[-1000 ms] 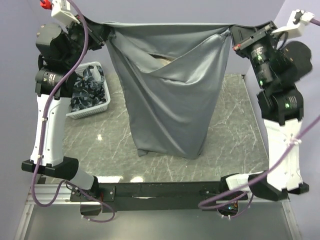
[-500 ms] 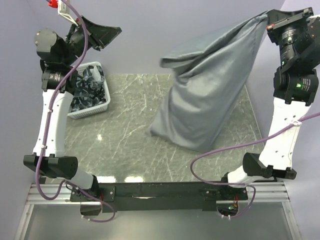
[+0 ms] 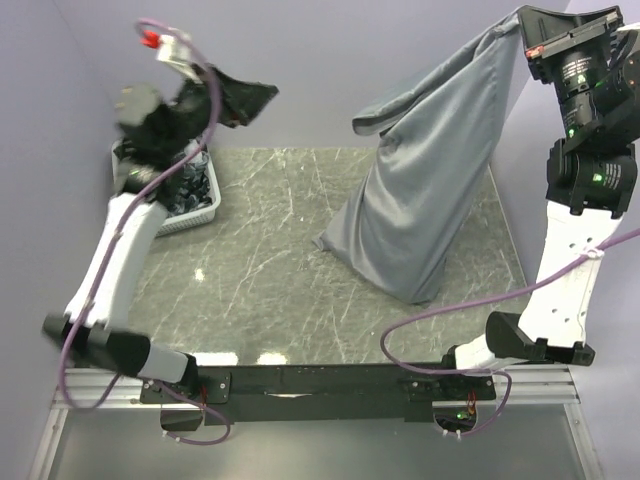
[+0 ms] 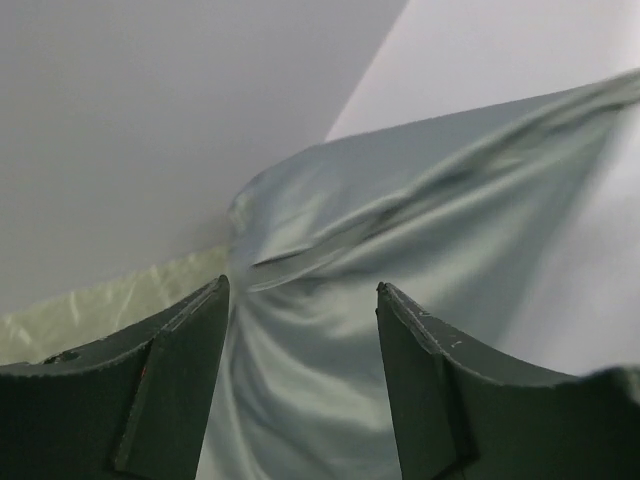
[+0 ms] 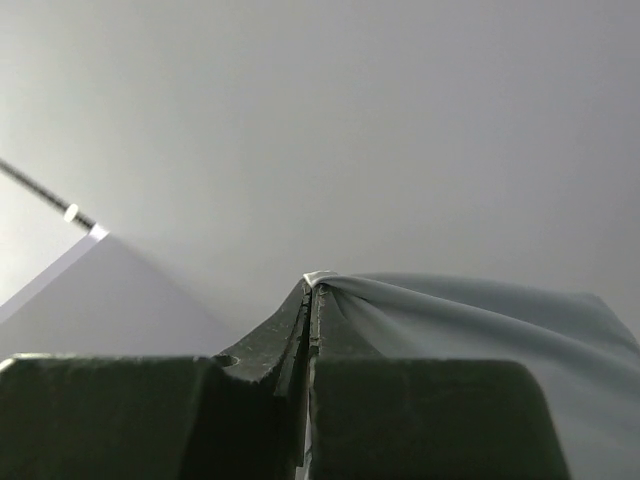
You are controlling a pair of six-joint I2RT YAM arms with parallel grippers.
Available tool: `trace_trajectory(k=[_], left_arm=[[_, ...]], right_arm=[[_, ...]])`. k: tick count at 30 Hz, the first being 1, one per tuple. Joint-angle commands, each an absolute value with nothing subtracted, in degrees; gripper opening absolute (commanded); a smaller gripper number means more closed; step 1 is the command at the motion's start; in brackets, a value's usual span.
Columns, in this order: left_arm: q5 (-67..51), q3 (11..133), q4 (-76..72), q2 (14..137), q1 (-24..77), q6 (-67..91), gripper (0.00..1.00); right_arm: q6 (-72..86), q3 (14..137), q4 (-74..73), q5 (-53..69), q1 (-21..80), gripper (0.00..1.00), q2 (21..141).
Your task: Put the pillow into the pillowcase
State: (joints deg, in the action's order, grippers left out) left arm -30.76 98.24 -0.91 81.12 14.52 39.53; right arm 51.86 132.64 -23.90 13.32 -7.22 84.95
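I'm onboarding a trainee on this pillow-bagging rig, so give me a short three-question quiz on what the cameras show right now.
1. True or false: the left jaws stand open with nothing between them.
2. What do the right jaws pinch? A: nothing. B: a top edge of the pillowcase. C: the pillow.
3. Short answer: does the pillow show in any view?
Key: 1 true; 2 B; 3 no, it is not visible.
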Motion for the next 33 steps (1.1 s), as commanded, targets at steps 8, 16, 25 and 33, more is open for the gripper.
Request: trace_trajectory(k=[8,16,25,33], left_arm=[[-25.83,92.29,-9.31,98.08,22.32,28.47,0.65],[-26.98,85.35,-14.86,97.04,22.94,30.59,0.62],[-26.54,72.34,-16.00,86.58,22.94,27.16,0.55],[-27.60,71.54,-18.28,86.91,24.96,26.11,0.61]], right_arm=[[46.16,128.76,-17.66,15.39,4.29,0.00,76.29],[43.95,126.74,-18.37,13.89,8.00,0.00,76.46],[43.51,126.21,-18.11,13.54,8.00,0.00,76.29],[43.15,126.30,-18.72,13.45,8.09,0.00,75.94]])
